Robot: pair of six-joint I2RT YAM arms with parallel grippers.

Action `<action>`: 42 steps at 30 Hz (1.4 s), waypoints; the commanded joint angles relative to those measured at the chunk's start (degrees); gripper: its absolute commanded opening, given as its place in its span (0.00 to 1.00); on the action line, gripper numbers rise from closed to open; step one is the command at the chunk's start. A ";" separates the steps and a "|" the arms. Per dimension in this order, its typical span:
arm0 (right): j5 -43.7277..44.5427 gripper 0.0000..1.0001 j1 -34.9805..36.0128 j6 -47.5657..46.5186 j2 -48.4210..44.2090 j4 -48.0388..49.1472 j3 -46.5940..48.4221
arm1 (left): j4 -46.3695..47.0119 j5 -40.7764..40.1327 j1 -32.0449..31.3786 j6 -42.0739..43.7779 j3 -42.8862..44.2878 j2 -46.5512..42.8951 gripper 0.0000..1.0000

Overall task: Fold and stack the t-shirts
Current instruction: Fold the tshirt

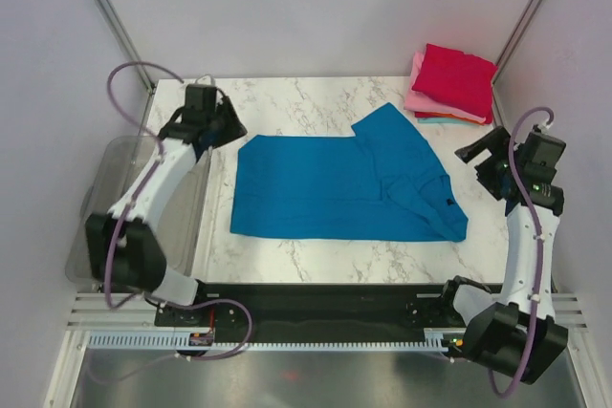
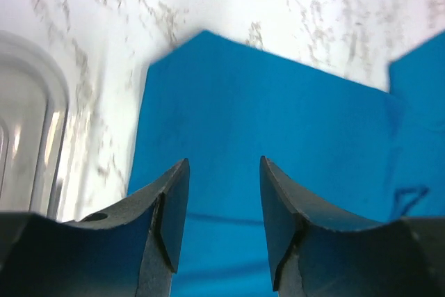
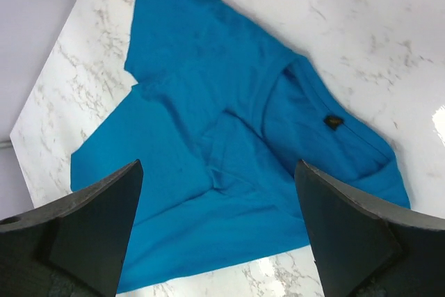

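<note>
Blue cloth lies nearest: a bright blue t-shirt (image 1: 335,188) spread flat across the marble table (image 1: 316,93), neck to the right, within both arms' reach. The left gripper (image 2: 222,165) hovers over its hem end, jaws apart and empty. The right gripper (image 3: 217,165) hangs spread wide over the collar end, likely ready to pinch an edge. A clear plastic bin (image 1: 96,207) sits left. In the far right corner, away from the folding space, a crimson t-shirt (image 1: 459,78) tops a pink one (image 1: 421,97) and possibly a teal sliver.
</note>
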 commanded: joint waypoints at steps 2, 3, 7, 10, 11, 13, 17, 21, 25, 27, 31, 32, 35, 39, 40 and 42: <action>2.73 0.98 4.81 -3.95 1.85 1.79 3.57 | -1.39 1.49 0.98 13.11 15.00 22.67 0.50; 2.47 0.98 5.00 -5.09 1.50 1.88 2.78 | -2.18 1.58 0.99 13.99 17.23 25.67 0.50; 0.36 0.98 5.61 -8.70 0.27 2.06 0.76 | -3.84 4.04 1.78 19.34 27.33 40.68 0.42; 0.27 0.98 8.41 -10.20 0.09 3.63 -0.12 | -5.00 5.27 2.13 20.15 30.87 44.76 0.41; -0.34 0.98 8.95 -10.20 0.87 4.42 -0.21 | -4.91 4.75 2.13 20.15 31.22 46.08 0.42; -0.96 0.98 10.70 -9.85 2.54 6.70 0.31 | -4.82 4.40 2.13 20.49 31.75 46.96 0.42; 2.46 0.98 15.71 -8.97 10.17 8.12 5.57 | -4.82 2.03 2.74 21.55 32.02 48.20 0.42; 5.89 0.98 22.03 -7.92 15.99 9.62 10.06 | -4.30 3.60 3.01 22.78 32.19 48.20 0.48; 8.18 0.98 24.42 -7.12 19.95 10.76 12.44 | -4.21 6.49 2.92 23.40 32.28 49.51 0.49; 8.79 0.98 24.69 -7.30 22.40 11.81 13.67 | -4.03 7.47 2.92 23.49 32.28 50.04 0.46; 10.73 0.98 28.11 -10.54 33.09 11.20 20.25 | -3.60 9.49 2.92 23.93 32.10 51.53 0.10; 11.60 0.98 28.46 -11.33 35.48 10.68 24.44 | -3.68 9.84 3.01 24.10 32.28 51.54 0.02; 14.14 0.94 29.34 -13.18 45.42 8.48 34.54 | -3.07 11.60 3.01 24.80 31.76 51.10 0.02; 16.96 0.89 30.92 -15.38 57.46 6.02 48.54 | -3.15 15.02 3.53 25.95 32.28 51.80 0.02; 18.62 0.88 31.10 -15.65 59.66 5.93 51.26 | -3.15 15.55 3.97 25.86 32.54 52.06 0.02; 21.26 0.84 32.32 -16.70 66.69 4.79 59.61 | -4.12 16.70 4.68 24.99 33.68 53.20 0.02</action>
